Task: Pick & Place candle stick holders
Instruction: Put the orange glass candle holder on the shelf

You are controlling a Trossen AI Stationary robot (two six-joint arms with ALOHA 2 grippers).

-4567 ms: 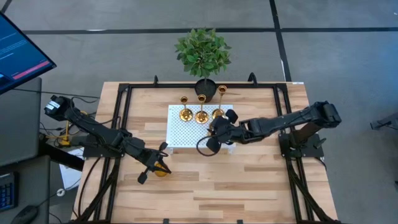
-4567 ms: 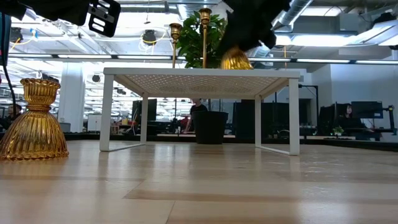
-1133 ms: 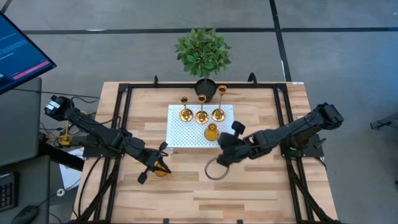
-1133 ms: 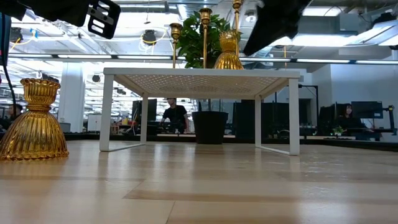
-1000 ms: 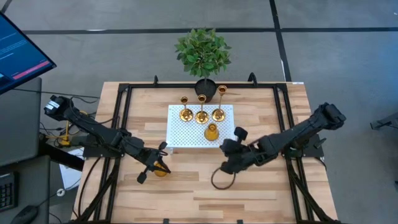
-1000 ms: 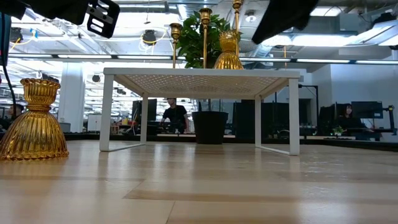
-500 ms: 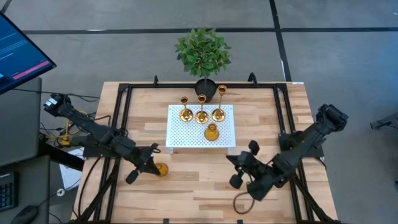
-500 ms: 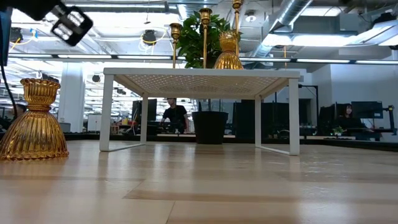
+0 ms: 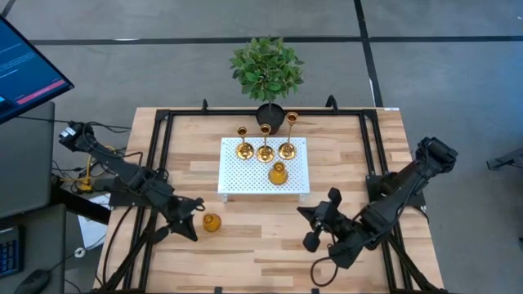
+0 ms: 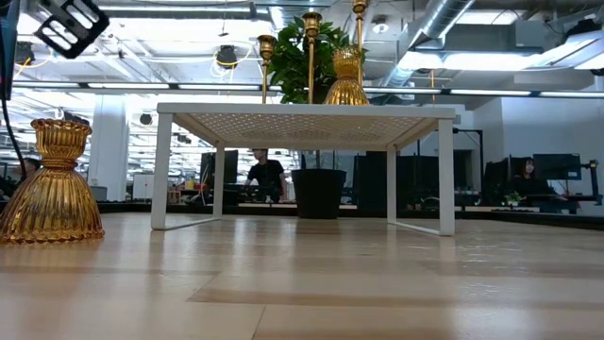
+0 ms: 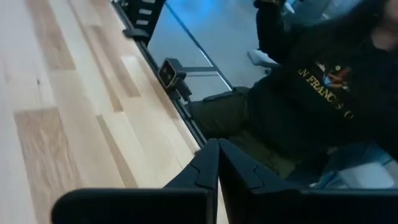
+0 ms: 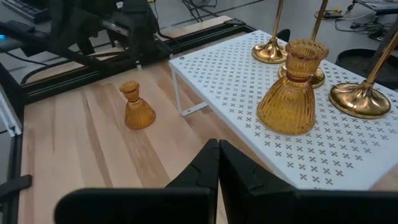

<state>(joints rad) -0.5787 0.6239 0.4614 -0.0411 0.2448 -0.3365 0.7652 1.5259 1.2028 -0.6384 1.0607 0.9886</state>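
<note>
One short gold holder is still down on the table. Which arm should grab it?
Left. The left pincer is right beside the short holder on the wood, while the right pincer sits far across the table, past the white tray.

Grey concrete floor (image 9: 441, 49), open office with ceiling lights (image 10: 472, 61), seated person (image 10: 267, 175) behind.

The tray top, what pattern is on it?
The white tray is covered in rows of small cross-shaped holes, clearest in the right wrist view.

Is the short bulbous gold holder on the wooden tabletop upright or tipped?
Upright. The short bulbous gold holder stands on its wide base on the wooden tabletop, cup up; the right wrist view agrees.
</note>
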